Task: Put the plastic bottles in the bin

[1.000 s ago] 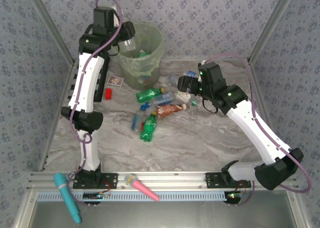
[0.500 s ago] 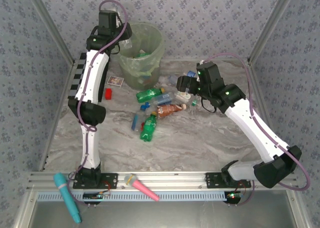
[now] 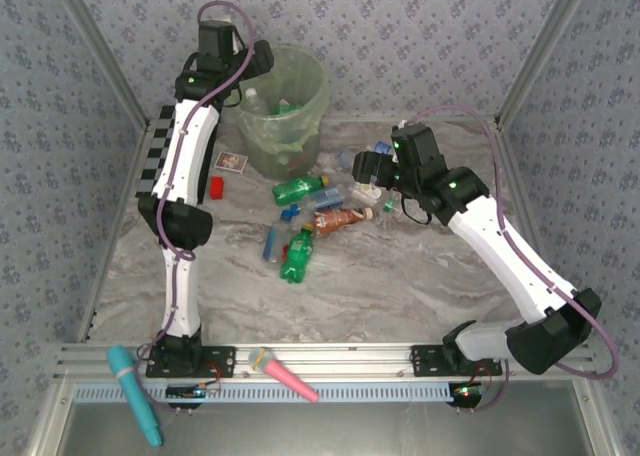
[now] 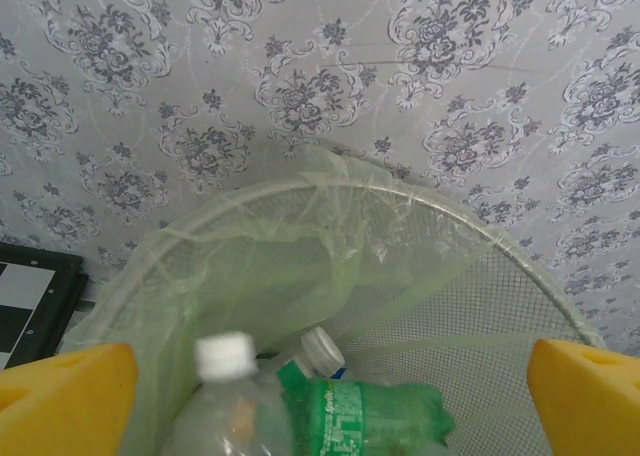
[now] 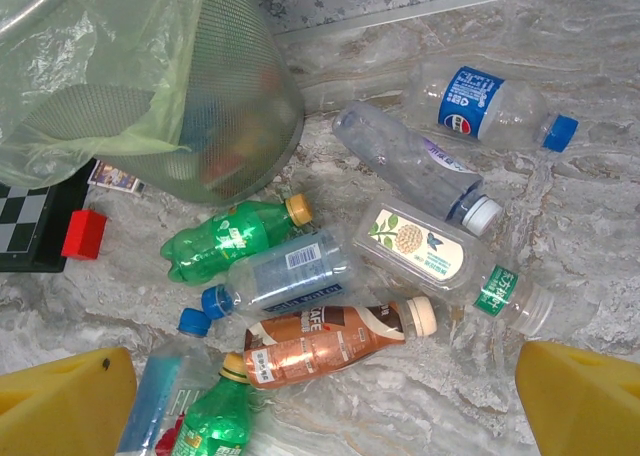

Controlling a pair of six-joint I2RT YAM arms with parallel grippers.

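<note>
Eight small plastic bottles (image 5: 330, 341) on grey marbled table (image 5: 620, 236), two cut off, three half-seen inside round pale-green lined bin (image 4: 470, 231), left gripper (image 4: 330, 396) and right gripper (image 5: 325, 401) gaping, empty.

A robot lab booth: wallpaper panels (image 3: 420, 36) in a metal frame (image 3: 537, 51) enclose a marble-look table (image 3: 400, 286) bearing two bolted-down robot arms (image 3: 185, 156).

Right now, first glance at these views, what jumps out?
The pale-green bin at the table's far left, with the open left gripper above it, a green soda bottle inside and a blurred white-capped bottle at its mouth. Then the scatter of plastic bottles on the marble table before the bin, the open right gripper hovering over them.
</note>
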